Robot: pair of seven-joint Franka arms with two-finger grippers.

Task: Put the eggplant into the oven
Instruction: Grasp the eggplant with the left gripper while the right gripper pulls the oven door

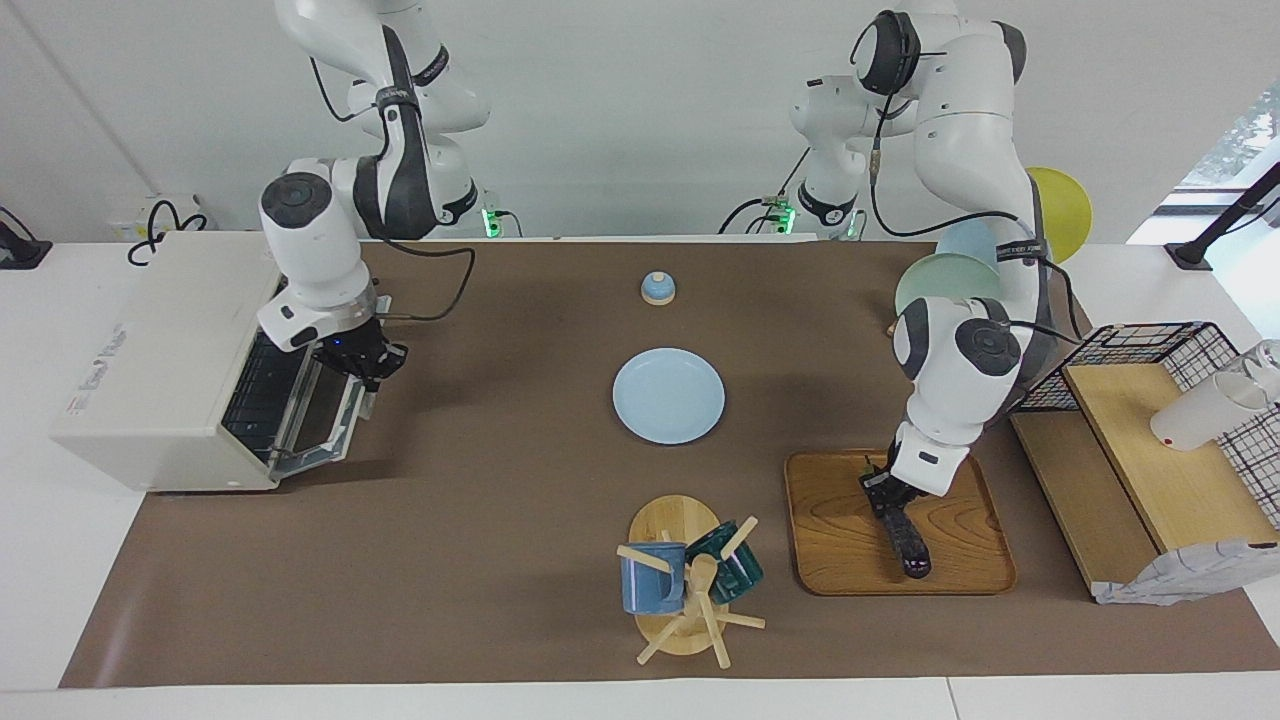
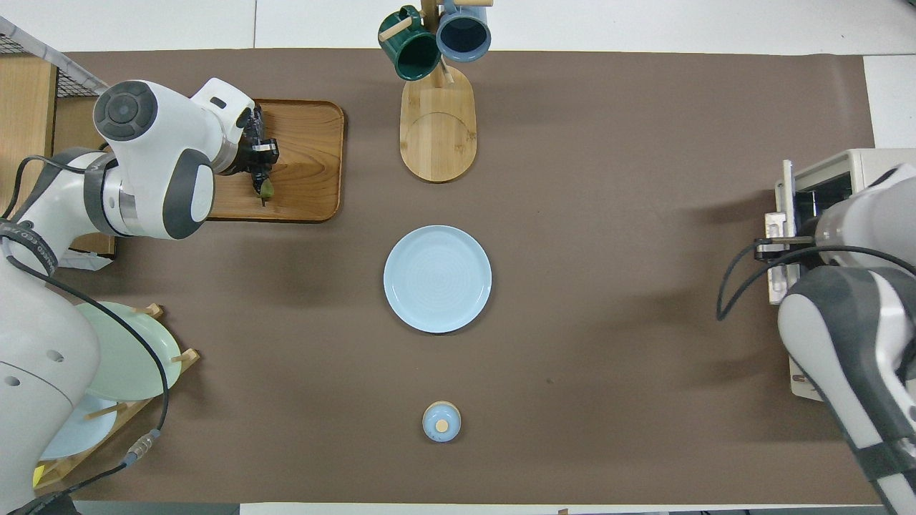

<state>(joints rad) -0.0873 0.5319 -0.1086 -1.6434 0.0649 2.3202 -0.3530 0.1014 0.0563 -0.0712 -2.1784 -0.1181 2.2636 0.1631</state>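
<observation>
Right now the left end effector (image 1: 884,493) is down on the rounded wooden tray (image 1: 830,540), at the left arm's end of the counter (image 1: 500,520), its fingers pinched shut on the stem end of the long, glossy dark purple eggplant (image 1: 908,545). That eggplant lies flat on the tray, its rounded tip pointing away from the robots; from overhead only its little green stem (image 2: 265,189) peeks out beneath the wrist.

At the right arm's end stands the boxy off-white toaster oven (image 1: 160,370), its dark glass-window door (image 1: 325,415) swung partway down so the wire rack (image 1: 262,385) inside shows. The right end effector (image 1: 362,362) sits at the door's upper edge, closed against the metal bar handle (image 2: 780,243).

Between the two, mid-counter, rests a round pale blue plate (image 1: 668,395), with a small blue lid with a wooden knob (image 1: 657,288) nearer the robots. Farther from the robots than the plate is a wooden mug tree (image 1: 690,600) carrying a blue mug (image 1: 652,578) and a dark green mug (image 1: 728,572), beside the tray
</observation>
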